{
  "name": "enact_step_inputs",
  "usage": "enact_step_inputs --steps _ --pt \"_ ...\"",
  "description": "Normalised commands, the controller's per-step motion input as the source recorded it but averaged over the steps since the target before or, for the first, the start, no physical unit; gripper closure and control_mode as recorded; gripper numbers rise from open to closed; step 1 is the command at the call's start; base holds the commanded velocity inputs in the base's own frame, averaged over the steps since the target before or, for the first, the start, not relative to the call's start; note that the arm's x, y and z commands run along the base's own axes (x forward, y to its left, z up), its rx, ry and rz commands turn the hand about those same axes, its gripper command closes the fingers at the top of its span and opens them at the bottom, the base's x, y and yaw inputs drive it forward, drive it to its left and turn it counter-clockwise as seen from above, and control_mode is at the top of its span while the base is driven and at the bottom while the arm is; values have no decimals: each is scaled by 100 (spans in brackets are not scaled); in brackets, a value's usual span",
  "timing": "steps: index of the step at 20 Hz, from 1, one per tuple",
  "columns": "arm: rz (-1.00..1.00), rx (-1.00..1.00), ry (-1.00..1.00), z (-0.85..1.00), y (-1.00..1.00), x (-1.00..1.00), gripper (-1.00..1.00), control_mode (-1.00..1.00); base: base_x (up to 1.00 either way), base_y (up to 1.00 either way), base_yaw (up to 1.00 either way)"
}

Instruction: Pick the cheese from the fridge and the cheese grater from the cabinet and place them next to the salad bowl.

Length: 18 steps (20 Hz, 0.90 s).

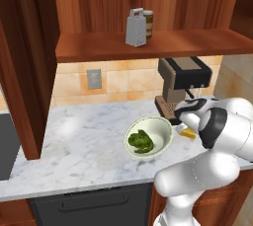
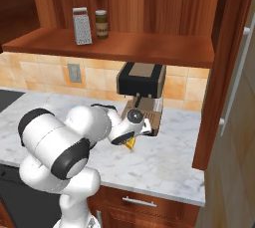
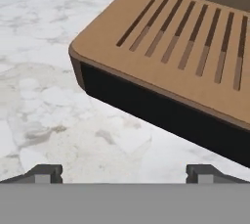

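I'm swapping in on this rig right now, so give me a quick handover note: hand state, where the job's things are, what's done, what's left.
Hand: open, holding nothing, low over the marble counter in front of the coffee machine's base.
Cheese: on the counter just right of the salad bowl, partly hidden by the arm.
Cheese grater: upright on the cabinet shelf, beside a dark jar.
Done: cheese appears placed next to the bowl.
Left: fetch the grater from the shelf and set it by the bowl.
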Motion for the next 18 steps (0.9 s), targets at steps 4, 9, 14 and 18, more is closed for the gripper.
enact_step_inputs --steps 4,9,14,18 --pt "0 0 -6 36 0 -5 -100 -100 0 0 0" --pt "0 0 3 -9 17 9 -100 -100 0 0 0" --pt "-1 0 -4 38 -2 -12 -100 -100 0 0 0" --pt "-2 0 -9 97 -2 -48 -100 -100 0 0 0"
